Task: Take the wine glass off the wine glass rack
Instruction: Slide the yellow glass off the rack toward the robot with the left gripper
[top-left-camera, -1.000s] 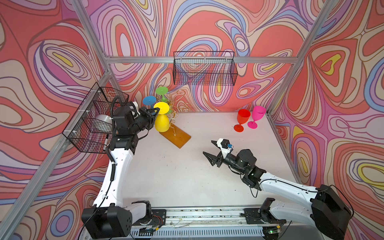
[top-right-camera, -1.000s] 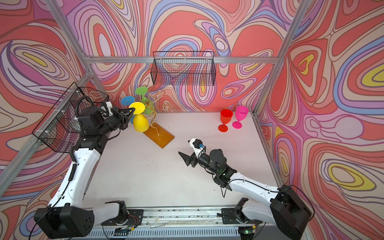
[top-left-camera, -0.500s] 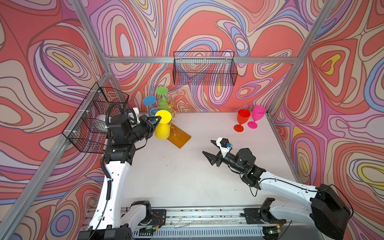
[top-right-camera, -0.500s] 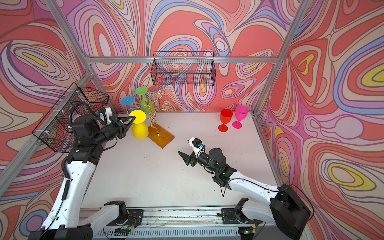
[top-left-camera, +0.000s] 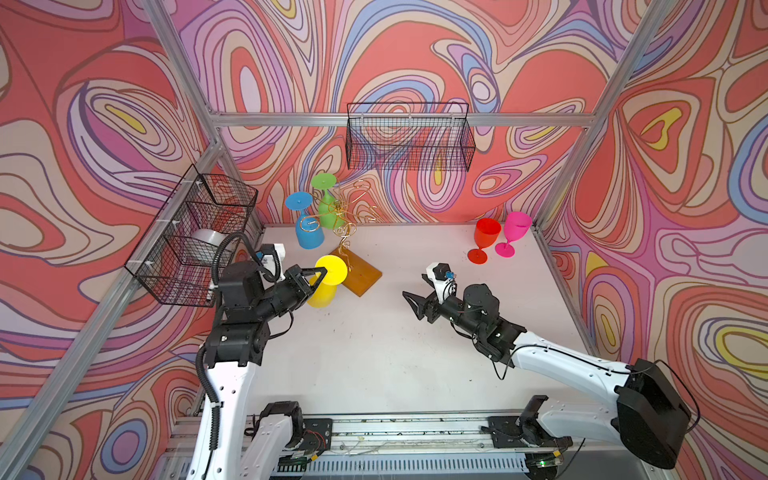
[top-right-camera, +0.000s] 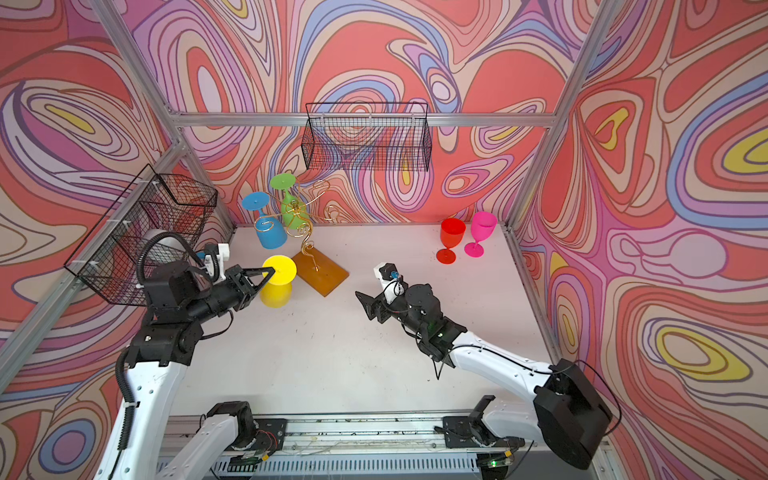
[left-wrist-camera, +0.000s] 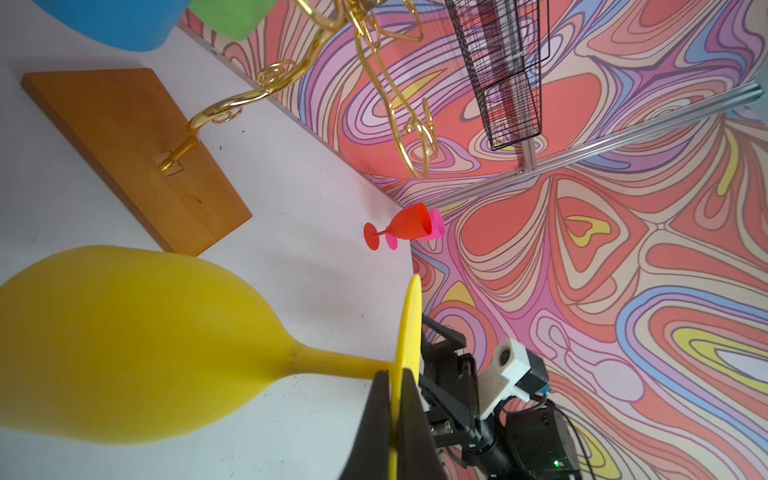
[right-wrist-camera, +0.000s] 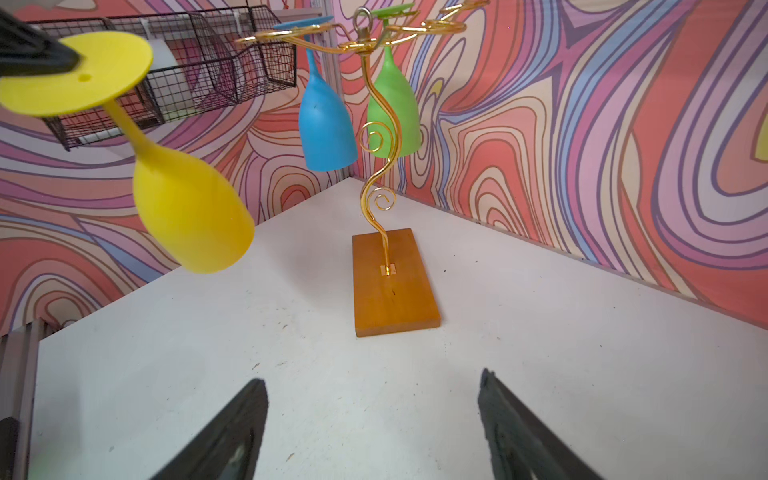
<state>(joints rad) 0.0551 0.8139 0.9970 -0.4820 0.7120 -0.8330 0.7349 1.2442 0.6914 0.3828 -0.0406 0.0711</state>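
Clamps with the left gripper (top-left-camera: 321, 274), both black fingers (left-wrist-camera: 376, 419) pressed together on the two faces of the thin round foot of the yellow wine glass (top-left-camera: 323, 296); holds that glass upside down and tilted, bowl downward, in the air over the white table (top-left-camera: 374, 353); has it clear of every gold arm of the wine glass rack (top-left-camera: 360, 277), just beside the left edge of the amber base in both top views; shows, on the curled wire loops of the rack near the back left corner, a blue glass (top-left-camera: 309, 237) and a green glass (top-left-camera: 328, 214) hanging bowl-down, close together; poses the right gripper (right-wrist-camera: 374, 415) high over the middle of the table, jaws wide apart and gripping nothing, pointed toward the rack and well apart from it; stands a red glass (top-left-camera: 487, 237) and a pink glass (top-left-camera: 517, 226) upright, just beside each other, near the back right corner; hangs a black mesh basket (top-left-camera: 409, 141) on the back wall and a second mesh basket (top-left-camera: 183, 266) on the left wall; hides in the latter a pale rounded object (top-left-camera: 205, 243), too veiled by mesh to name.
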